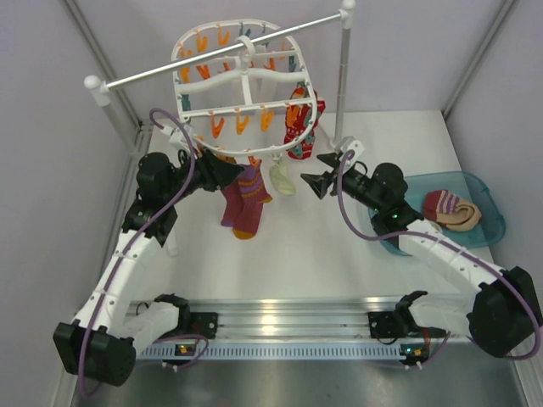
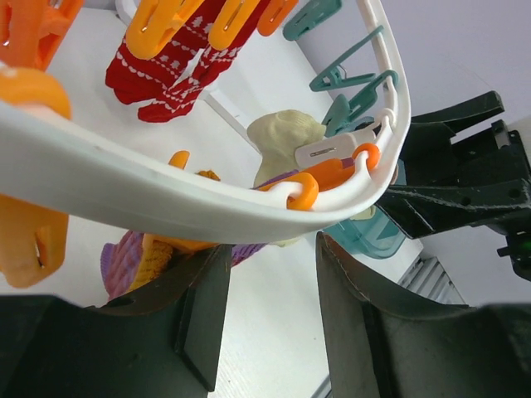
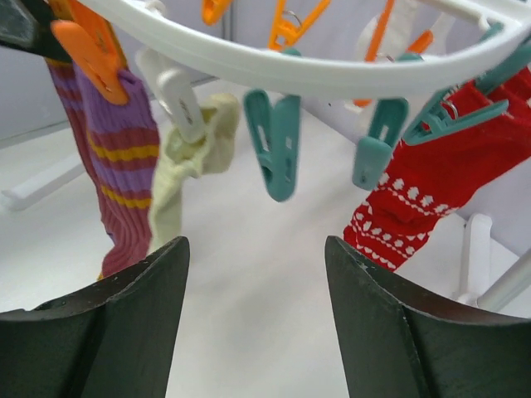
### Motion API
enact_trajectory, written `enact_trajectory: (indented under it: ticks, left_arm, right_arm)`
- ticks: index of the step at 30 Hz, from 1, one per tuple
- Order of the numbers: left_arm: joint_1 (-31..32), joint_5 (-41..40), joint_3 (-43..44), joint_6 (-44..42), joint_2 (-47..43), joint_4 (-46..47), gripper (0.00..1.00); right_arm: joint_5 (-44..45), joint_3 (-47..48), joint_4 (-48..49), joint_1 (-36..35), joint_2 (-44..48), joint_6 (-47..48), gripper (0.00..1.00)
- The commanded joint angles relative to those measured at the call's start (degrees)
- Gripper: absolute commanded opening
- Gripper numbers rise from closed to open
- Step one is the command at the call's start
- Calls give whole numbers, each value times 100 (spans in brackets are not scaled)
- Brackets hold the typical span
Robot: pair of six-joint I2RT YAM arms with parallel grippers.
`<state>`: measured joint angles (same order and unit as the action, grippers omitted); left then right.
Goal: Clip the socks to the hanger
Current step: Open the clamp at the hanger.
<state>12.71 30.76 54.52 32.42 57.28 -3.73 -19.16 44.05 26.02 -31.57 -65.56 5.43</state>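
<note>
Where the left arm is being stretched toward the back of the table (image 1: 297, 254), the left pincer (image 2: 270, 253) is being held open just beneath the lower left rim of the hanger (image 2: 124, 186). Its two dark fingers (image 2: 203, 315) are being shown apart, with the table and part of a sock being seen between them and nothing being gripped. The hanger itself is being carried by its hook on the metal rail (image 1: 140, 73) at the back, with orange and teal clips being hung along its bars. Beside the left pincer, a pair of maroon-purple socks (image 1: 246, 199) is being held up by an orange clip (image 3: 91, 50) on the near rim, and just to the right a small pale sock (image 1: 282, 178) is being held by a white clip (image 3: 178, 95). Farther right, a red patterned sock (image 1: 301, 127) is being hung from the right side of the frame. The right pincer (image 1: 316, 182) is being pointed at the near rim from the right, its fingers being spread wide with nothing between them, and a teal clip (image 3: 272, 141) is being hung free just above the gap. At the far right, the socks (image 1: 450, 210) are being left lying in a teal basin (image 1: 496, 222) on the table, well apart from the hanger.
</note>
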Motion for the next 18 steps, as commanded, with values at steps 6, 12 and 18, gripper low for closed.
enact_trajectory:
  ticks: [6,12,18]
  left_arm:
    - [-155,88,322,-52,108,100,50]
    - [-164,70,331,-61,143,109,50]
    - [-164,44,331,-70,108,100,50]
  right_arm:
    - [-1185,560,614,608,-466,169,66]
    - [-2249,885,957,591,-862,-454,67]
    - [-2277,1105,1203,459,-1178,-508,66]
